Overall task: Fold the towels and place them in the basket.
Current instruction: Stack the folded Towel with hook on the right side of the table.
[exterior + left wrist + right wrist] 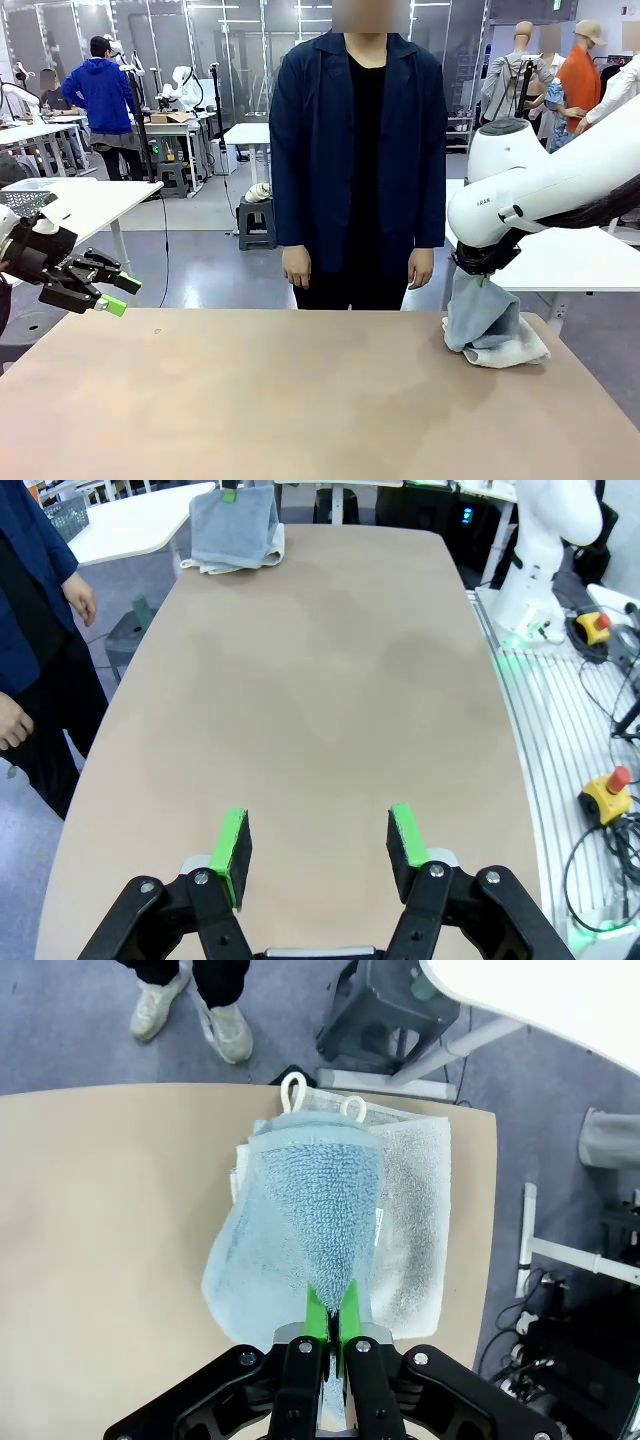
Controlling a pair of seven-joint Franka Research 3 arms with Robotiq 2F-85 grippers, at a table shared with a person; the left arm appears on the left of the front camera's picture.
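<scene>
White rounded arms (540, 195) carry black jaws with green pads (233, 845); person wears navy jacket (358, 140).

Robotics lab; white worktables (95, 200); emergency-stop buttons (612, 790).

Blue-grey towel (300, 1230) lifted over white towel (415, 1220), table's right edge

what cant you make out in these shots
- Right gripper, front view: fingers mostly hidden by the blue-grey towel.
- White towel: largely covered by the blue-grey towel, so its fold is unclear.
- Left gripper, wrist view: body cut off by the bottom edge.
</scene>
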